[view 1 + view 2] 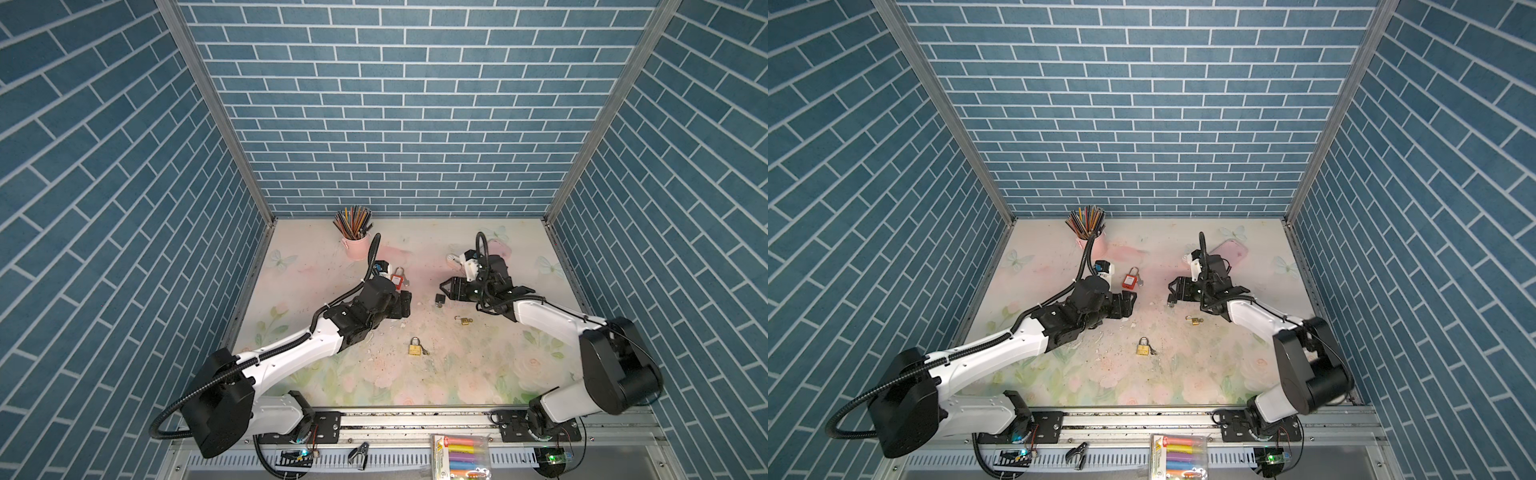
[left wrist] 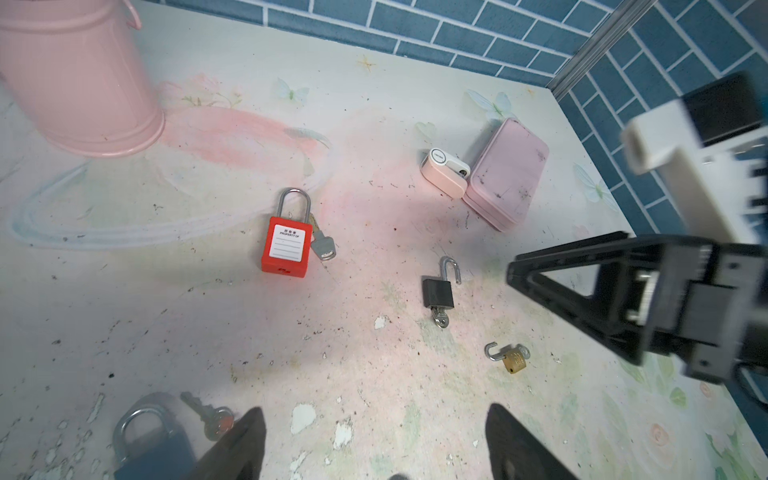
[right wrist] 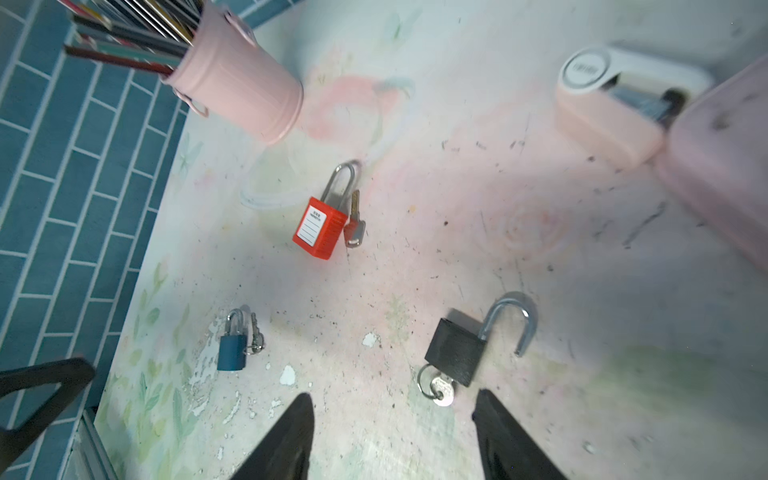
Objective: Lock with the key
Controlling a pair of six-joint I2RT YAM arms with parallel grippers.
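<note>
A black padlock [image 3: 457,351] lies on the mat with its shackle swung open and a key [image 3: 440,390] on a ring in its base. My right gripper [image 3: 392,399] hovers just in front of it, open and empty; in a top view it [image 1: 444,289] sits just above the padlock [image 1: 439,298]. My left gripper [image 2: 376,415] is open and empty, over bare mat. A blue padlock [image 2: 153,444] with a key lies beside one of its fingers [image 2: 241,444]. A red padlock [image 2: 286,249] with shut shackle lies further off, a key [image 2: 323,246] beside it.
A small brass padlock [image 1: 464,320] with open shackle and a larger brass one [image 1: 414,347] lie toward the front. A pink bucket of pencils [image 1: 355,243] stands at the back. A pink case [image 2: 505,174] and a pink-white device [image 2: 444,172] lie at the back right.
</note>
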